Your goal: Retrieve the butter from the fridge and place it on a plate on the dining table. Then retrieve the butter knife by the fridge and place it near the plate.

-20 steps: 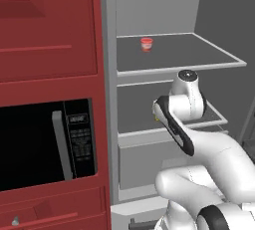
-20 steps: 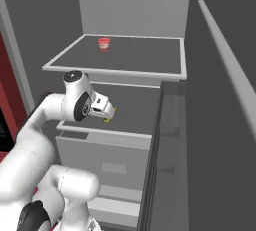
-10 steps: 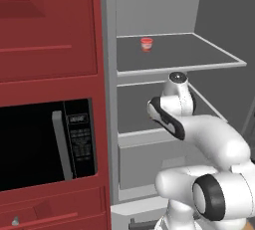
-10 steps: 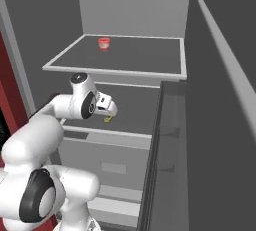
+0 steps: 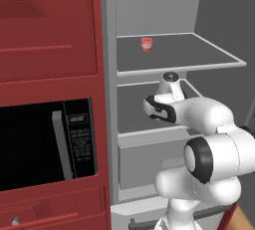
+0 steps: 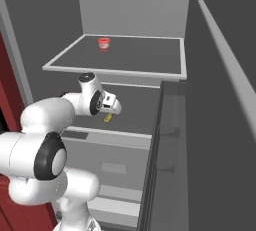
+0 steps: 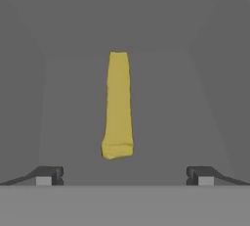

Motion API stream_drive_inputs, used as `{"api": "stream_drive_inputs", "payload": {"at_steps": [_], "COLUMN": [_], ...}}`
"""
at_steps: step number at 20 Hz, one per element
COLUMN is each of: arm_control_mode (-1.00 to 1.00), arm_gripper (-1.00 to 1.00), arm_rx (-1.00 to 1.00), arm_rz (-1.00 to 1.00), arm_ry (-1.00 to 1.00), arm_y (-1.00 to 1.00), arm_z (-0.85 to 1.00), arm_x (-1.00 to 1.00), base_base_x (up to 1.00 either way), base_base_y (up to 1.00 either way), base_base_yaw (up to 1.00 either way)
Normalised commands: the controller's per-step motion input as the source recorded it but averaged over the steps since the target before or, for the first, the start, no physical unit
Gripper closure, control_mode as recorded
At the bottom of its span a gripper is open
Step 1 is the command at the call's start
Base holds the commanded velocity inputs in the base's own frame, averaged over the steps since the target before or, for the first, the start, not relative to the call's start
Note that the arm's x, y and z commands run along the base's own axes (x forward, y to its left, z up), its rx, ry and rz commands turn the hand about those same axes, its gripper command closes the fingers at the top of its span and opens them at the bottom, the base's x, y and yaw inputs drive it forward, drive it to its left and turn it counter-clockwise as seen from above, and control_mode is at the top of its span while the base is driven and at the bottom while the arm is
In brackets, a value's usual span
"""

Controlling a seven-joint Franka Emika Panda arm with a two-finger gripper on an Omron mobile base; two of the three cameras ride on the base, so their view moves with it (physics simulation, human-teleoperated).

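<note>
The gripper [image 7: 124, 175] is standing wide open inside the fridge [image 5: 214, 20], its two dark fingertips [image 7: 49, 175] spread far apart and gripping nothing. In the hand view the butter [image 7: 117, 105] is lying flat on the grey shelf, lengthwise between the lines of the two tips but ahead of them — no contact with either one. From the right base view the hand is reaching in over the middle shelf [image 6: 140, 112], and a small end of the yellow stick [image 6: 107, 118] is showing just below and beside the hand. From the left base view the hand is sitting over that same shelf, with only a sliver of yellow visible under it.

Count, as seen:
- butter sticks: one, on the middle shelf, lying on the shelf rather than in the grip.
- red-and-white cups [image 5: 146, 44]: one, on the upper shelf [image 6: 125, 67], well apart from the hand and standing upright.
- shelves in sight: two — the upper one carrying the cup, the middle one carrying the butter.
- microwaves [image 5: 45, 142]: one, black, set in the red cabinet [image 5: 50, 30] left of the open fridge.
</note>
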Motion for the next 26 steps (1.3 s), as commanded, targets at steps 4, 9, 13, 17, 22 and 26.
{"api": "stream_drive_inputs", "payload": {"at_steps": [4, 9, 13, 17, 22, 26], "arm_control_mode": [-1.00, -1.00, -1.00, -1.00, -1.00, -1.00], "arm_gripper": [-1.00, -1.00, -1.00, -1.00, -1.00, -1.00], "arm_rx": [0.00, 0.00, 0.00, 0.00, 0.01, 0.01], "arm_rz": [0.00, 0.00, 0.00, 0.00, 0.00, 0.00], "arm_ry": [0.03, 0.06, 0.07, 0.03, 0.02, 0.00], "arm_y": [0.00, -0.01, -0.01, -0.07, -0.09, 0.00], "arm_z": [-0.28, -0.36, -0.24, -0.16, -0.42, -0.43], "arm_x": [0.32, 0.41, 0.35, 0.33, 0.12, 0.09], "base_base_x": [0.00, 0.00, 0.00, 0.00, 0.00, 0.00], "base_base_y": [0.00, 0.00, 0.00, 0.00, 0.00, 0.00], "base_base_yaw": [0.00, 0.00, 0.00, 0.00, 0.00, 0.00]}}
